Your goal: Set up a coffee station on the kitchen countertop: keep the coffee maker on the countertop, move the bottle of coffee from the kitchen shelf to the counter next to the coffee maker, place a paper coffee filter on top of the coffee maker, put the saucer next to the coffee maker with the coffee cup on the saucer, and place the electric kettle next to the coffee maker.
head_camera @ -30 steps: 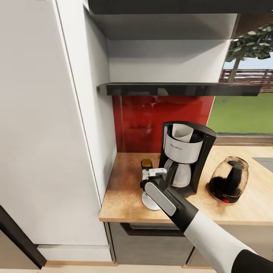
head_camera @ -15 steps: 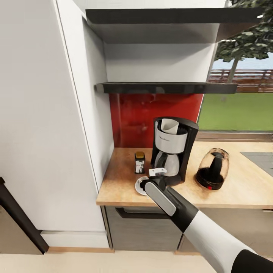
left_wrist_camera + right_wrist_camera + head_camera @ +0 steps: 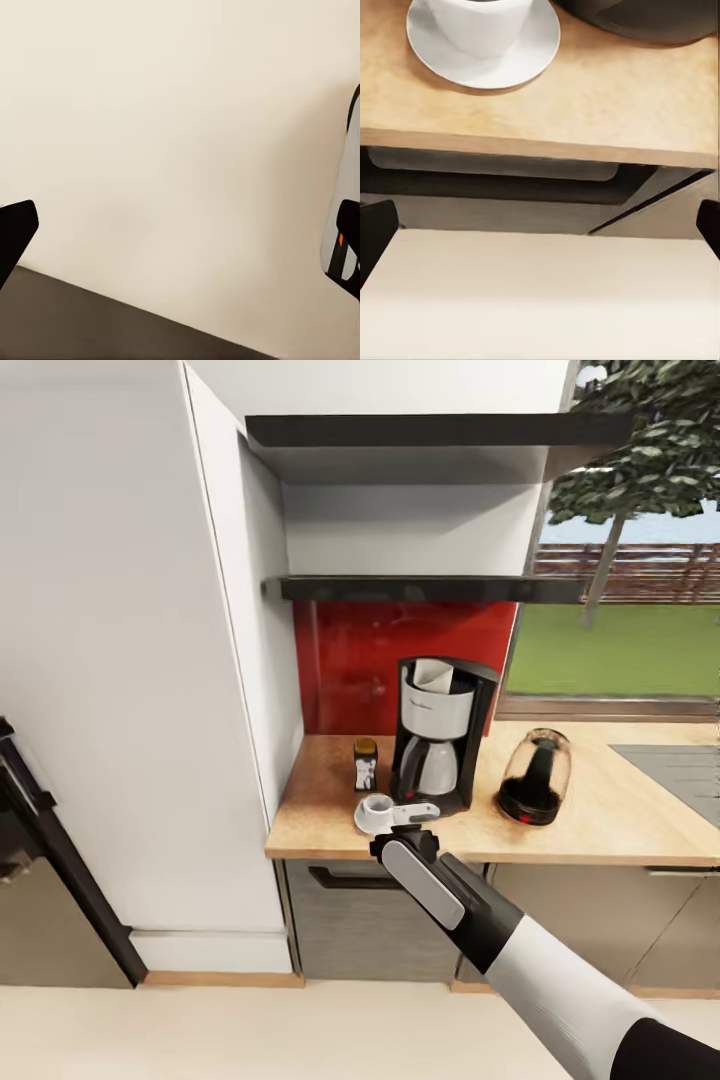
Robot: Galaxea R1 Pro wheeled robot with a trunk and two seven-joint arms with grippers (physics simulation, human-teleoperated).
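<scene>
Coffee cup [image 3: 377,806] sitting on saucer [image 3: 366,822], just beside coffee maker [image 3: 436,735] on the surface [image 3: 600,810]; right gripper [image 3: 540,225] hanging off its edge, fingers [image 3: 375,232] spread, empty. Placements appear complete; retreat seems next.

The coffee cup [image 3: 480,22] is cut off by the right wrist picture's edge, as is the saucer [image 3: 529,56]. The bottle of coffee [image 3: 365,763] label is too small to be read.

White coffee cup [image 3: 377,807] sits on saucer [image 3: 366,824] beside black coffee maker [image 3: 434,734], between coffee bottle [image 3: 365,762] and glass kettle [image 3: 532,776]
</scene>
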